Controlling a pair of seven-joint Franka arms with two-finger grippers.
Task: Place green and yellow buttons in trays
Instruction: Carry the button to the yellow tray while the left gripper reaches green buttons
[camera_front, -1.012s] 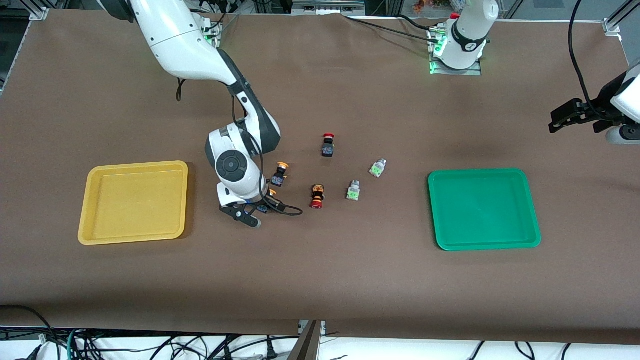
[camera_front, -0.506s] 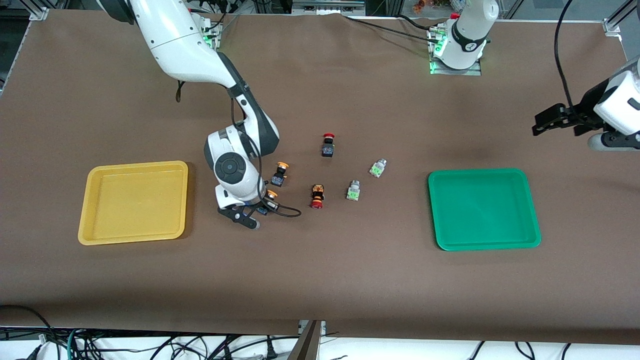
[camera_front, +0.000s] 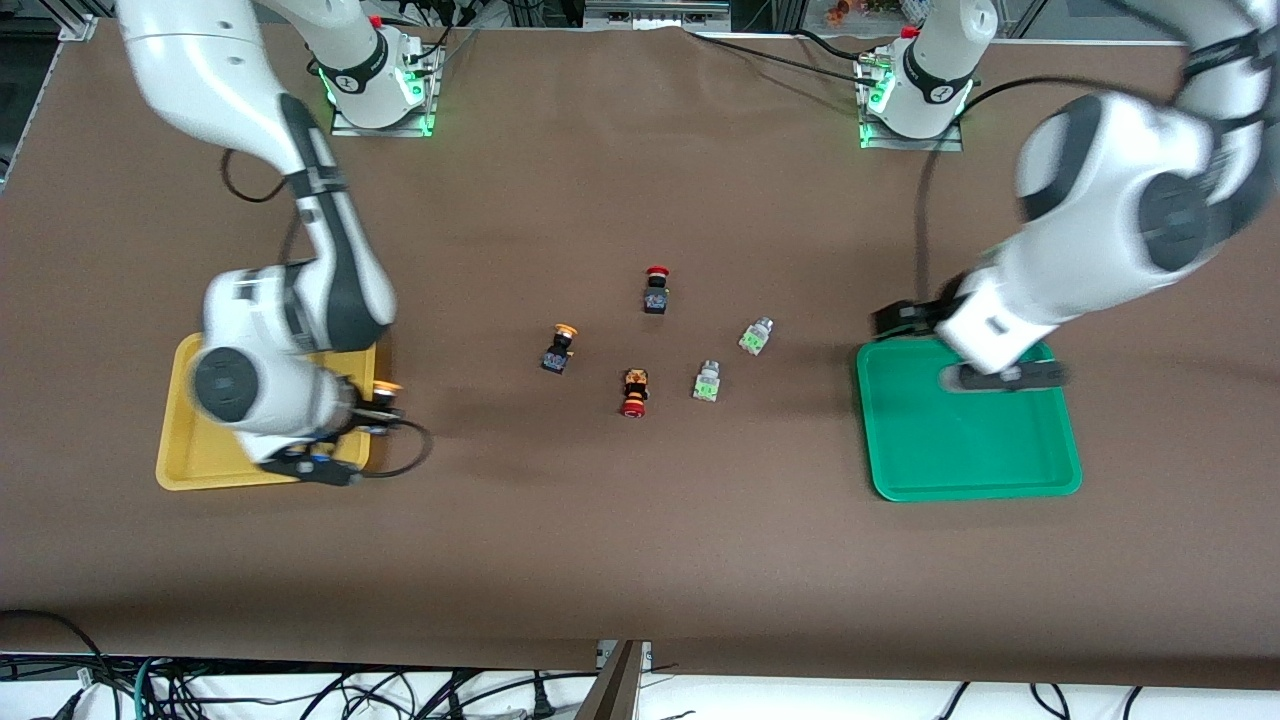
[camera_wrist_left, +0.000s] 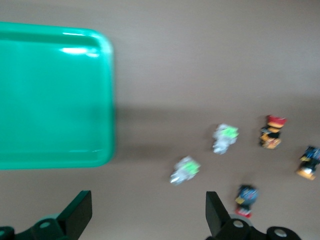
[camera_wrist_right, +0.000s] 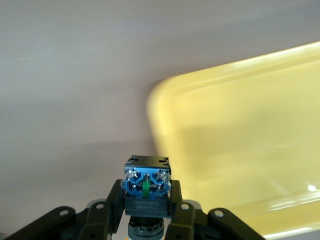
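Observation:
My right gripper (camera_front: 345, 435) is shut on a yellow button (camera_front: 385, 388) and holds it over the edge of the yellow tray (camera_front: 175, 465) that faces the table's middle. In the right wrist view the button's blue-black body (camera_wrist_right: 146, 186) sits between the fingers, beside the tray's corner (camera_wrist_right: 240, 140). The other yellow button (camera_front: 560, 348) and two green buttons (camera_front: 757, 336) (camera_front: 708, 381) lie mid-table. My left gripper (camera_front: 950, 348) is open and empty over the green tray (camera_front: 970, 450). Its wrist view shows the tray (camera_wrist_left: 50, 95) and green buttons (camera_wrist_left: 225, 137) (camera_wrist_left: 185, 171).
Two red-capped black switches (camera_front: 656, 288) (camera_front: 634, 392) lie among the buttons mid-table. A black cable loops from the right wrist (camera_front: 412, 450) just off the yellow tray. Brown table cloth surrounds both trays.
My right gripper lifted a yellow button from mid-table and carried it to the yellow tray's edge. My left arm swung in from the table's end to over the green tray.

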